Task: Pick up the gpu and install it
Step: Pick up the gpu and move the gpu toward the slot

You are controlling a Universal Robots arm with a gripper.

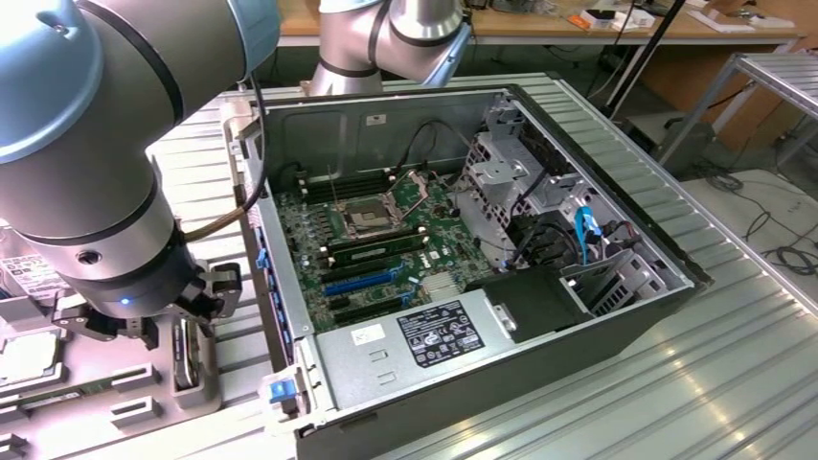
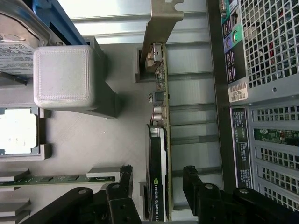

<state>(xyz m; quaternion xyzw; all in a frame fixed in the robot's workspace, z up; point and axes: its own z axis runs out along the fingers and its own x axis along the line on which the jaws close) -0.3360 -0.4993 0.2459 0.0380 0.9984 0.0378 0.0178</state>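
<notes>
The gpu (image 2: 158, 140) stands on edge in the grey tray (image 2: 84, 140), thin and black, with a silver bracket (image 2: 161, 23) at one end. The claw (image 2: 158, 179) straddles it, spread wide, touching nothing.

pincer (image 1: 176, 328) at gpu (image 1: 187, 356) | gpu on edge in tray (image 1: 77, 407) | computer case (image 1: 383, 120) open

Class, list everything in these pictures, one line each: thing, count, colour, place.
computer case: one, black, open, middle of exterior view.
motherboard: one, green, inside the case.
tray: one, grey, exterior view's left of the case.
gpu: one, black, on edge in the tray.
hard drive: one, silver, in the tray.
memory stick: one, green, in the tray.
gripper: one, black, open, straddling the gpu.
arm: two, grey, one above the tray, one behind the case.
</notes>
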